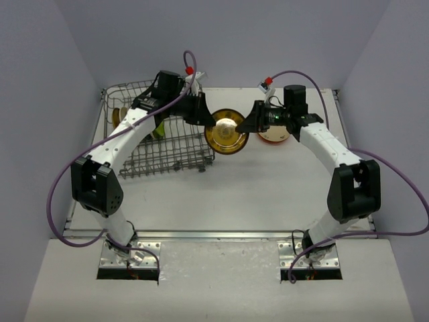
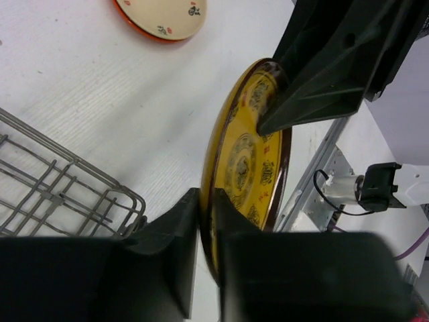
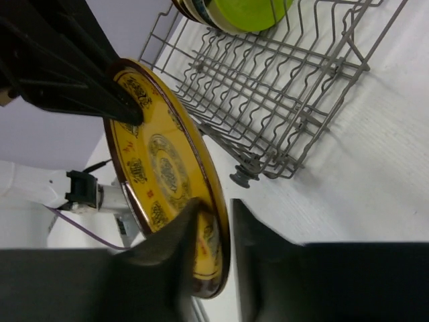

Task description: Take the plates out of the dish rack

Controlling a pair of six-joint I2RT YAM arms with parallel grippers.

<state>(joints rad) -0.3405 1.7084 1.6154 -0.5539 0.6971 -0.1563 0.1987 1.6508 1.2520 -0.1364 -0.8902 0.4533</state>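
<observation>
A yellow-brown patterned plate hangs on edge above the table between my two grippers, just right of the dish rack. My left gripper is shut on its left rim, seen close in the left wrist view on the plate. My right gripper straddles the opposite rim. One finger touches the plate's face, and a gap shows behind the plate. A lime green plate and others stand in the rack.
An orange plate lies face up on the table under my right arm, its beige top face showing in the left wrist view. The rack's near corner and a wheel are close to the held plate. Walls enclose the table.
</observation>
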